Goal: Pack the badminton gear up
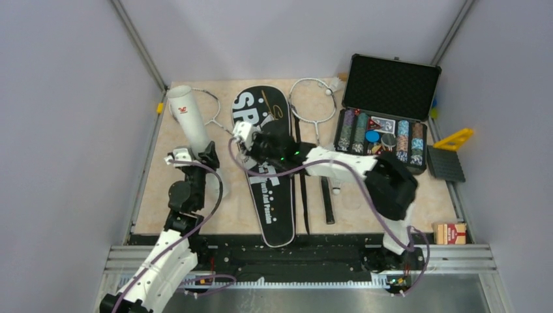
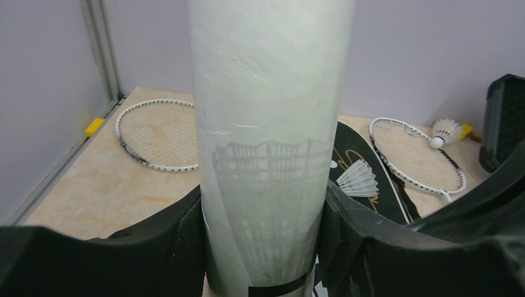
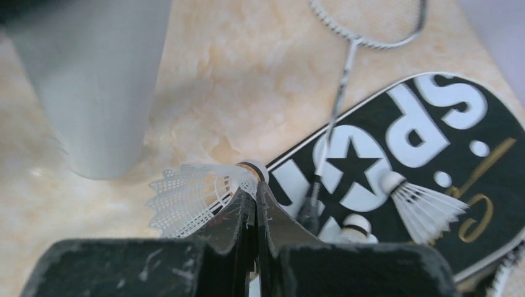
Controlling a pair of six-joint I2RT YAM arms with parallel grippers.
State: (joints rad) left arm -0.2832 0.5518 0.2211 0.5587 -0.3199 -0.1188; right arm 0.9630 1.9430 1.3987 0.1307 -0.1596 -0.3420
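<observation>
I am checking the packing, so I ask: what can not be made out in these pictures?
1. Inside of the white cylindrical tube: left wrist view, top edge cuts it off; top view, too small.
2. Middle of the long black racket-shaped bag: top view, right arm covers it.
3. Handle of the left thin white-framed racket: top view, shaft vanishes under right arm.
</observation>
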